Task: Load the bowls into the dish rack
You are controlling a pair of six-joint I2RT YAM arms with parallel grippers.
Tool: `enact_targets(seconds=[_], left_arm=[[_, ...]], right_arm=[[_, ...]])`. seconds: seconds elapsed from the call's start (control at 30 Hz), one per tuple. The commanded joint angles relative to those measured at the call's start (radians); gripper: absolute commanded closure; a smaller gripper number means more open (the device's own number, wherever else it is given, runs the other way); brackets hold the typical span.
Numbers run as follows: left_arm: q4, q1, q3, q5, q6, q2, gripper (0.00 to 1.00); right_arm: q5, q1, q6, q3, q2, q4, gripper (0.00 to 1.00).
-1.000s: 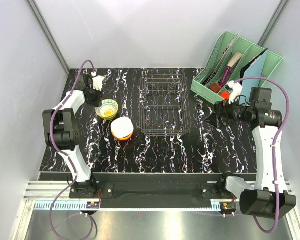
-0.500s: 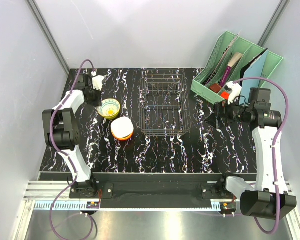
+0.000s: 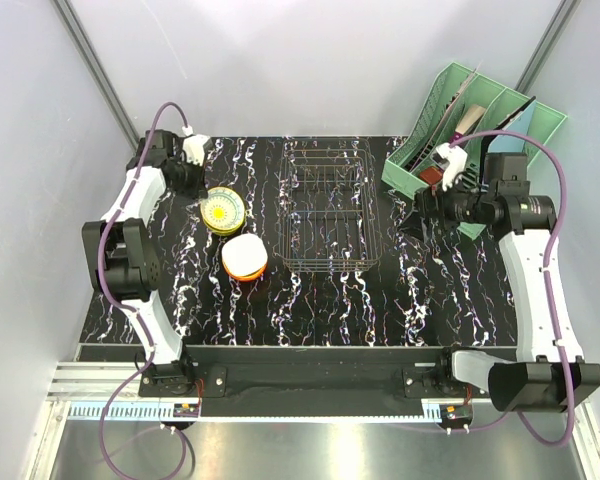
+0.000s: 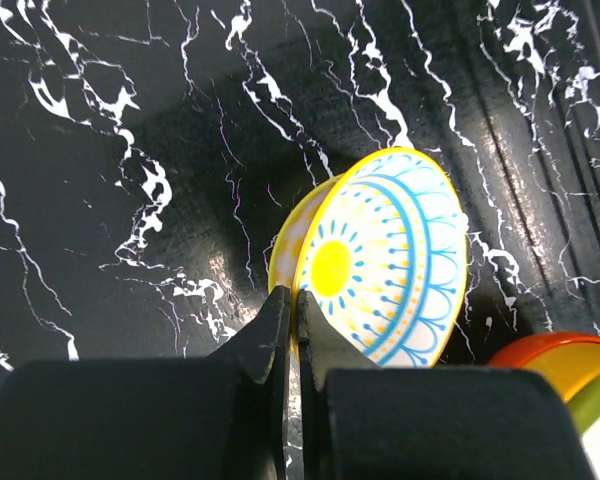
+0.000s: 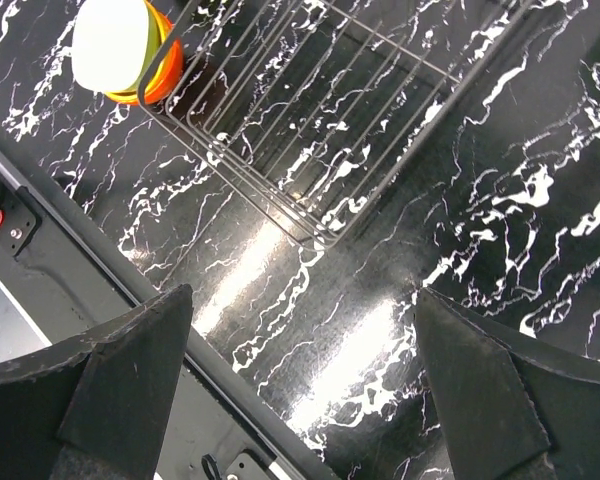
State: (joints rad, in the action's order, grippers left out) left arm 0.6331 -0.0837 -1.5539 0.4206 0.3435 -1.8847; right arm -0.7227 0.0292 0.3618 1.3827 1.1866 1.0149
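Note:
A yellow bowl with a blue pattern [image 3: 223,210] is held face up and a little tilted over the back left of the table. My left gripper [image 3: 200,190] is shut on its rim; the left wrist view shows the fingers [image 4: 295,310] pinching the edge of the bowl [image 4: 390,255]. A white bowl stacked on orange and yellow bowls [image 3: 244,257] stands in front of it, left of the dark wire dish rack [image 3: 325,210]. The rack holds no bowls. My right gripper [image 3: 417,222] is open and empty, above the table to the right of the rack [image 5: 310,110].
A mint-green file organiser [image 3: 470,120] with books stands at the back right, behind my right arm. The stacked bowls show in the right wrist view [image 5: 120,45] and at the edge of the left wrist view [image 4: 560,360]. The table's near edge rail [image 5: 40,250] is below.
The patterned bowl has been lifted, still facing mostly up, as my left gripper rose with its rim. My right arm has shifted back and slightly left.

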Motion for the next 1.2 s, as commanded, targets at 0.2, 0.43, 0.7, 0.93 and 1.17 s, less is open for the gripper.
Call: enact_targets(seconds=[0.2,0.43,0.7,0.93,1.17], left_arm=[[0.037,-0.001,-0.077,0.081,-0.009,0.079,1.00],[0.077,0.001,-0.135,0.240,-0.027,0.108,1.00],[0.086,0.002,-0.205,0.449,-0.073,0.139,1.00],[0.085,0.053,-0.271,0.616,-0.143,0.119,1.00],[0.082,0.188,-0.333,0.788,-0.189,0.065,1.00]], right_arm=[[0.029,-0.095,-0.003,0.064,0.044,0.004,0.00],[-0.030,-0.137,-0.020,0.114,0.103,0.027,0.00],[-0.193,-0.164,-0.076,0.277,0.266,0.034,0.00],[-0.360,-0.181,-0.130,0.441,0.412,0.036,0.00],[-0.475,-0.181,-0.153,0.477,0.545,-0.005,0.00]])
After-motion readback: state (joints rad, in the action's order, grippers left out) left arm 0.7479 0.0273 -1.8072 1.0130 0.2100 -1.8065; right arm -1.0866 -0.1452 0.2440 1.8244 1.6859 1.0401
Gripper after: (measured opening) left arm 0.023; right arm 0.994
